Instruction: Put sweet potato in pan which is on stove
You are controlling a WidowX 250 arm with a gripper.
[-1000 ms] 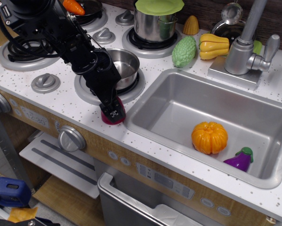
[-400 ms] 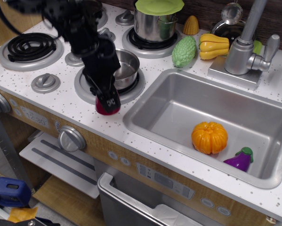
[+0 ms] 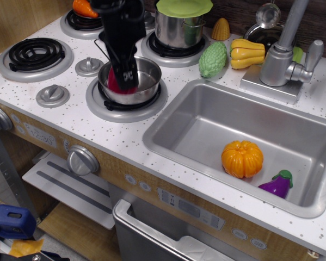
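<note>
The dark red sweet potato [image 3: 114, 82] is between the fingers of my black gripper [image 3: 124, 80], low inside the shiny steel pan [image 3: 151, 81]. The pan sits on the front right burner of the white speckled stove [image 3: 70, 117]. The gripper comes down from above and is shut on the sweet potato. I cannot tell whether the sweet potato touches the pan's bottom, as the gripper hides part of it.
A steel pot with a green lid [image 3: 182, 24] stands behind the pan. An orange carrot [image 3: 85, 8] lies on the back left burner. The sink [image 3: 206, 125] to the right holds an orange pumpkin [image 3: 241, 159] and a purple eggplant [image 3: 277, 184]. A faucet [image 3: 282, 51] stands behind the sink.
The gripper lifted the sweet potato from the counter's front edge beside the sink and carried it up and back into the pan.
</note>
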